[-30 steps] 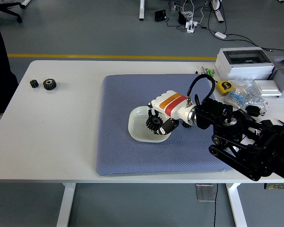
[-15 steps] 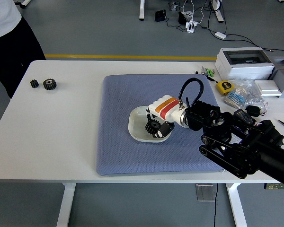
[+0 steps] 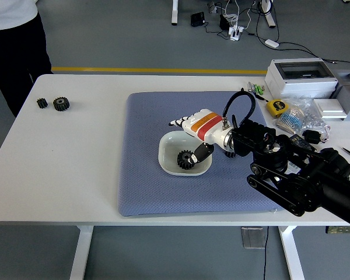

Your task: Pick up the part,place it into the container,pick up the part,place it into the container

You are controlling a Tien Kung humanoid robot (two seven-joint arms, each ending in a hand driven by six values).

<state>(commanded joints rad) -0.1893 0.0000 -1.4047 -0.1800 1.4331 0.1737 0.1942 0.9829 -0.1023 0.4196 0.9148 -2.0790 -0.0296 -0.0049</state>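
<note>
Person [image 3: 14,41] cut off at top-left edge, right arm [image 3: 315,184] cropped at right edge, clutter [image 3: 306,114] indistinct

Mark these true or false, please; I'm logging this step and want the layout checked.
1. A gear lies in the white bowl. True.
2. The bowl sits on the bare table. False: it sits on the blue mat.
3. The right hand grips the gear. False: its fingers are spread over the bowl, though the thumb is close to the gear.
4. Two more gears lie at the table's far left. True.
5. The tape measure lies on the mat. False: it lies on the table, right of the mat.
</note>
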